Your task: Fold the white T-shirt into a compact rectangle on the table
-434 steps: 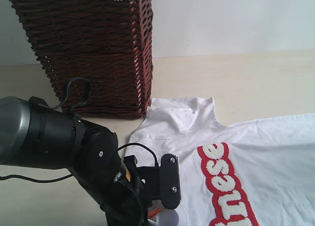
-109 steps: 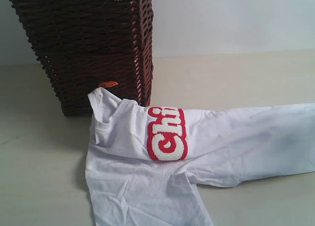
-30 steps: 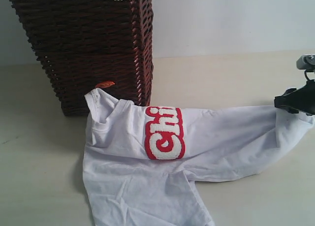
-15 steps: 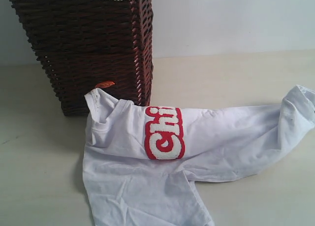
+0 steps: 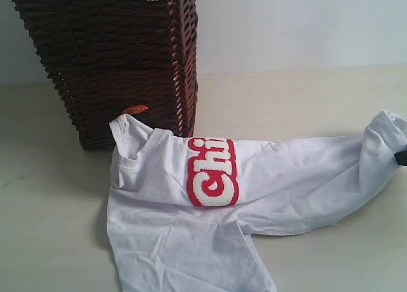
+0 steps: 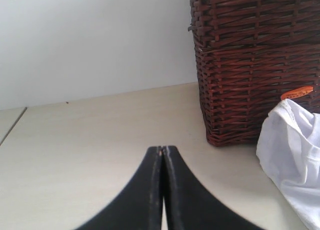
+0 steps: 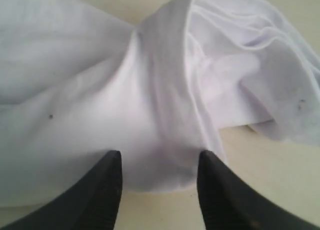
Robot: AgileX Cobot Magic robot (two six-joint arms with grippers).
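my left gripper (image 6: 162,150) is closed, fingers pressed flat together with nothing in them, over bare table (image 6: 90,140) beside the wicker basket (image 6: 255,64). my right gripper (image 7: 159,159) is open, jaws apart, straddling a bunched fold of the white t-shirt (image 7: 100,89) at the end farthest from the basket. shirt lies half-folded on the table, collar and orange tag (image 5: 135,109) against the basket's base, lettering (image 5: 212,172) facing up.

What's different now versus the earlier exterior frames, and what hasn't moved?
The white T-shirt, flat at first, is now folded over so only "Chi" shows, and the left gripper, shut, has left it. In the last second the right gripper moved in on the shirt's bunched right end, jaws open. The basket stayed put.
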